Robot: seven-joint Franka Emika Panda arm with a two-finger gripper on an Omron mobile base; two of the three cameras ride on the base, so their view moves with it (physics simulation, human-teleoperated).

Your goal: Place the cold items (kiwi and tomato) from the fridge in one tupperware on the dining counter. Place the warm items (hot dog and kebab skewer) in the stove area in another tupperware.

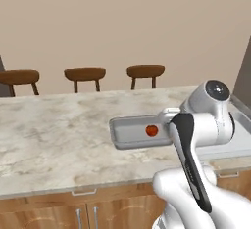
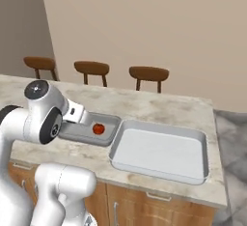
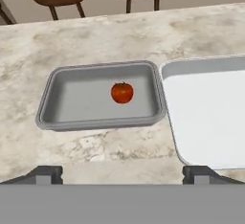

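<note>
On the left I see the smaller tupperware [image 3: 57, 104] sitting on the marble surface [image 3: 28, 65], with the tomato [image 3: 122, 93] resting near its middle. To me the tomato looks light, smooth and easily bruised; I'd pinch it gently across its widest part. Just right lies the larger tupperware [image 3: 206, 117], cut off at the edge. My end effector [image 3: 122, 174] is spread wide, holding nothing. The arm hides part of the smaller tupperware from the base cameras.

tomato [image 3: 122, 93] in smaller tupperware [image 3: 57, 115] on counter [image 3: 95, 41], larger tupperware [image 3: 210, 122] just right
</note>
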